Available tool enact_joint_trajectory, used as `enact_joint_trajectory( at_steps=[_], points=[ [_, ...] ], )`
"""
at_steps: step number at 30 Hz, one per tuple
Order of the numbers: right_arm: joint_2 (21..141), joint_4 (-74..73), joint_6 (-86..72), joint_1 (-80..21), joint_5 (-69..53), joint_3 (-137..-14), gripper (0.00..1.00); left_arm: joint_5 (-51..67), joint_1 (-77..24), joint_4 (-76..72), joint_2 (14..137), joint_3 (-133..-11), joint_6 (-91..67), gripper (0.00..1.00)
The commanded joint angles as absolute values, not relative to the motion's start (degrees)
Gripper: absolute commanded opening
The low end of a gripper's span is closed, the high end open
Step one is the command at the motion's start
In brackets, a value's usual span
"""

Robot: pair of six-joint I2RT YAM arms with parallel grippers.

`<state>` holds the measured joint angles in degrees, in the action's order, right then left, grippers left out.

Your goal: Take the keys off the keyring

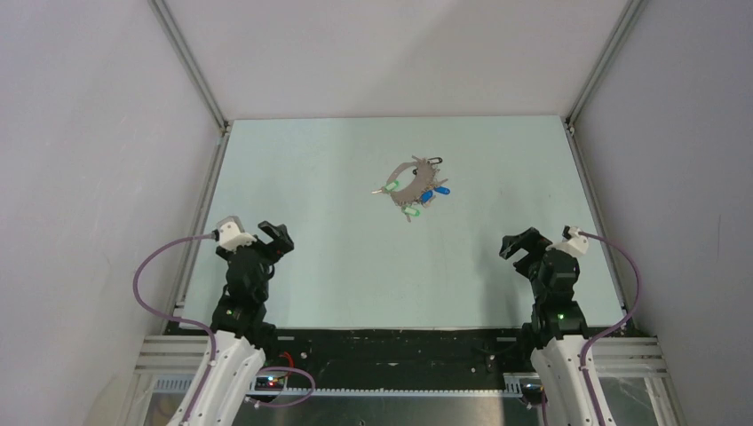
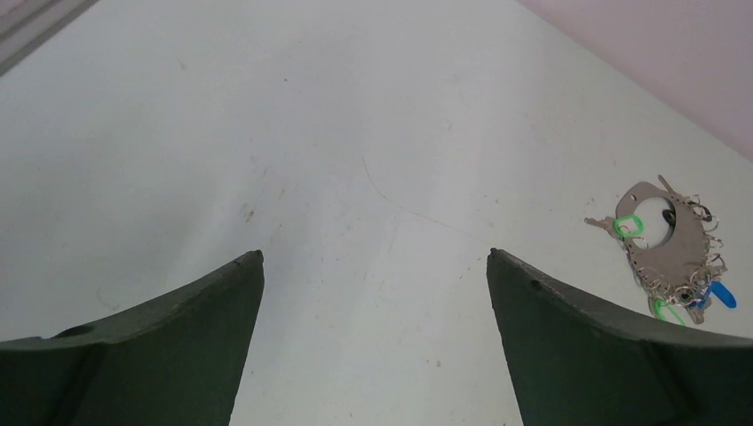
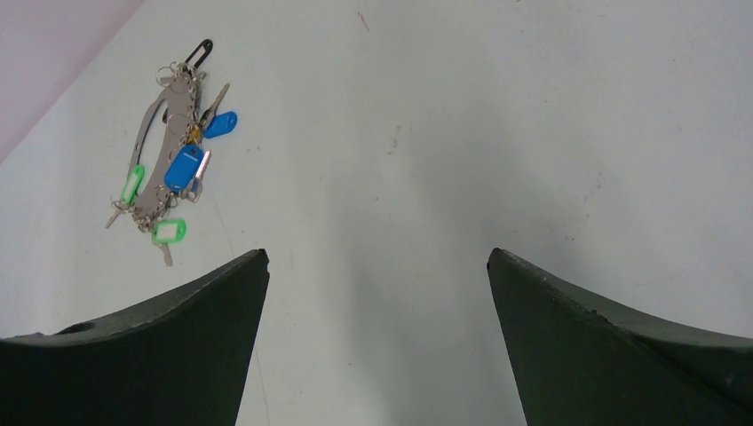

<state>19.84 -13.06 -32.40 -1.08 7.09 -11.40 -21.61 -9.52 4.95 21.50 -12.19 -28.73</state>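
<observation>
The left jaws stand wide apart, their two dark fingers [image 2: 178,346] holding nothing and touching nothing. Only bare pale surface [image 2: 355,133] shows in the gap between them. The right jaws are spread just as wide, and their fingers [image 3: 613,346] are likewise empty with plain surface between them.

From the left jaws, the keyring [image 2: 679,244] lies ahead and off to the right, past the tip of the right-hand finger and well apart from it. It is a grey-brown loop lying flat on the surface. The keys [image 2: 629,225] are bunched along its band on small silver rings, with green tags at its near and left sides and a blue one at the near end.

From the right jaws, the keyring [image 3: 151,197] lies ahead and to the left, beyond the left-hand finger's tip and also well apart. Here the keys [image 3: 184,167] show two blue tags on the side facing the jaws and two green ones at the near end. A small black piece [image 3: 202,51] sits at the far end.

From above, both arms sit low near the near edge. The keyring [image 1: 400,188] and its keys [image 1: 426,193] lie forward of both pairs of jaws and between them, a little nearer the right pair. All the keys appear to hang on the loop.
</observation>
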Motion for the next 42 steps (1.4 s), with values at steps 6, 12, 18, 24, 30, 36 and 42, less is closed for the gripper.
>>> enact_joint_trajectory(
  at_steps=[6,12,18,24,30,36,42],
  points=[
    [20.0,-15.3,-37.7,-0.8,10.6,-13.9,1.0,-21.0,-9.5,4.7,21.6,-12.6,-31.8,0.98],
    [27.3,-11.2,-36.6,-1.8,7.6,-15.5,1.0,-15.9,-10.6,-0.5,22.5,-10.9,-31.5,0.98],
    [43.4,-6.5,-38.3,-16.7,18.5,-25.1,1.0,-24.2,-21.3,-6.1,38.0,-18.0,-33.3,0.98],
    [62.3,-4.6,-42.2,-26.2,23.1,-38.4,0.96,-24.4,-25.2,-12.5,52.1,-25.7,-31.6,0.98],
    [82.2,-5.4,-45.4,-29.7,22.4,-53.9,0.92,-17.6,-25.4,-21.9,59.5,-26.9,-27.6,0.98],
    [95.4,-9.6,-50.5,-30.9,21.8,-66.7,0.81,-14.5,-25.6,-25.3,60.5,-25.5,-28.4,0.98],
    [104.2,-13.5,-54.3,-32.2,20.7,-75.3,0.67,-15.1,-25.5,-26.6,60.7,-24.3,-28.7,0.98]
  ],
)
